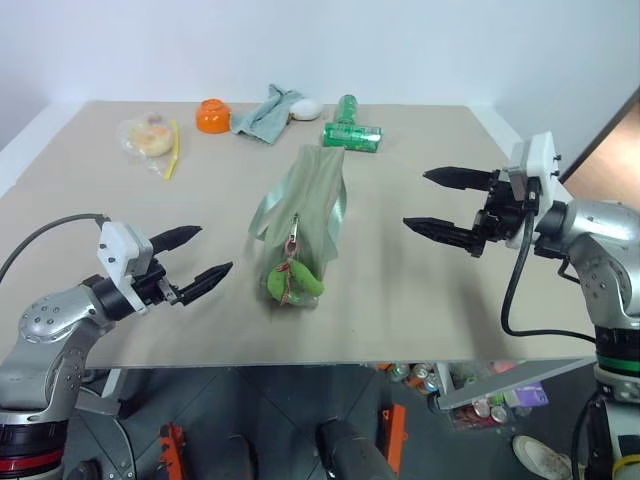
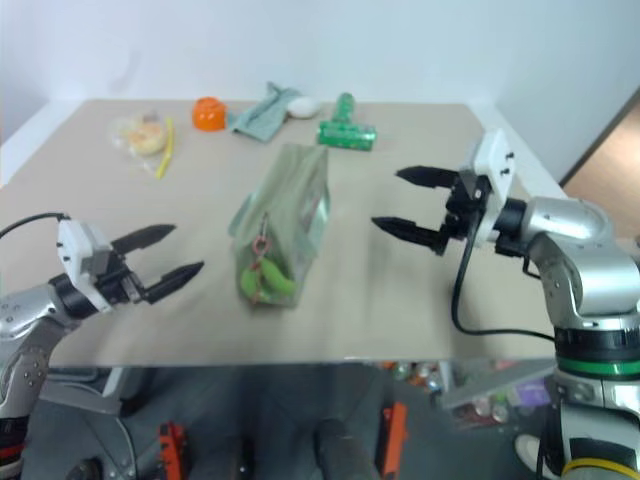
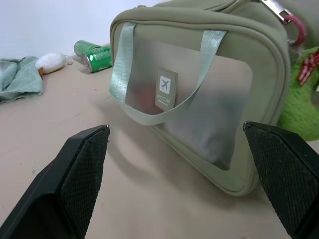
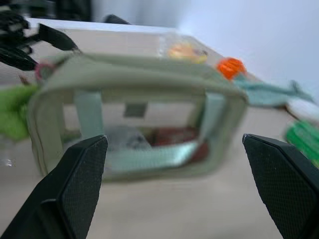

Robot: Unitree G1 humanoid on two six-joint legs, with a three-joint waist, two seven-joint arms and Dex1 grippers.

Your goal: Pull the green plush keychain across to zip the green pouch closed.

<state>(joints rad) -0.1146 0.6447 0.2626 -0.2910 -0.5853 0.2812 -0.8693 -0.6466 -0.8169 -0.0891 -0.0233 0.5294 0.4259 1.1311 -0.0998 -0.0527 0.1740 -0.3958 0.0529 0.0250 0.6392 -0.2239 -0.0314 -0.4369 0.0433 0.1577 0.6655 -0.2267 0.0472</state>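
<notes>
You see a pale sage-green pouch (image 1: 305, 200) with frosted clear sides at centre frame, a lime-green plush keychain (image 1: 290, 283) below it, an orange bowl (image 1: 213, 115) and a teal-grey cloth (image 1: 265, 112) at upper centre, on a beige table (image 1: 90, 220).

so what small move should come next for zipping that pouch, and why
Probably bring the left gripper in toward the bright lime-green plush keychain, which hangs at the near end of the boxy sage-green fabric pouch. Both grippers stand open and apart from the pouch, the right gripper out at its other side, so nothing is gripped yet.
</notes>
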